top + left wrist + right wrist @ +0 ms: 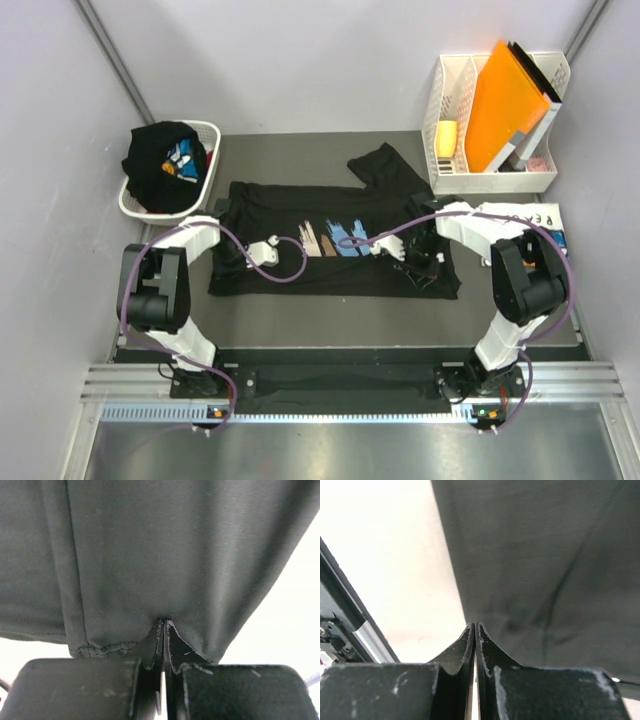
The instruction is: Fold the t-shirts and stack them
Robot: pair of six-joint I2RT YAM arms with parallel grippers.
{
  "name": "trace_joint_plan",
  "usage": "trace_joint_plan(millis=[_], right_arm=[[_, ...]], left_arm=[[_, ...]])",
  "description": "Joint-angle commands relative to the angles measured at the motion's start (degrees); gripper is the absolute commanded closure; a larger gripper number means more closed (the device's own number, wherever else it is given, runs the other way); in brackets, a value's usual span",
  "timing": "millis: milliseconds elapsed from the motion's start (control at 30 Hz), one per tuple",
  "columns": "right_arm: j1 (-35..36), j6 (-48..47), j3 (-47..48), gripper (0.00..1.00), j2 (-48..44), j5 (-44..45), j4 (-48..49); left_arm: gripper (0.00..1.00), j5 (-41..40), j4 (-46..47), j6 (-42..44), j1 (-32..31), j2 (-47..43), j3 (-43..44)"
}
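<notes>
A black t-shirt (290, 205) with a blue, white and tan chest print lies spread across the dark mat, one sleeve pointing to the back. My left gripper (266, 251) hovers over its left half. In the left wrist view this gripper (163, 625) is shut, with a hemmed fold of the black cloth (175, 550) pinched at its tips. My right gripper (402, 252) is over the right half. In the right wrist view it (475, 627) is shut too, the cloth's (545, 555) edge caught at its tips. A folded white t-shirt (548, 218) lies at the right, partly hidden by the right arm.
A white laundry basket (207, 130) at the back left holds another bundled black t-shirt (160, 160). A white desk organiser (490, 182) at the back right holds an orange folder (505, 105) and a yellow block (446, 138). Purple cables loop over the shirt.
</notes>
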Motion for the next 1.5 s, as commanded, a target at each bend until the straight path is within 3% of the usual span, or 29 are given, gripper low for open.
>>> trace_joint_plan(millis=[0,600,1467], right_arm=[[0.37,-1.87,-1.4,1.0,-0.63,-0.62,0.24],[0.72,1.48,-5.62,1.0,2.88,2.19,9.91],[0.55,-3.62,-13.79,1.0,-0.72,4.92,6.39]], left_arm=[[1.0,-2.53,8.03,-1.4,0.38,-1.0,-1.84],[1.0,-6.14,13.66,-0.7,0.38,-0.73,-5.18],[1.0,-8.24,11.03,8.97,0.9,-3.63,-11.77]])
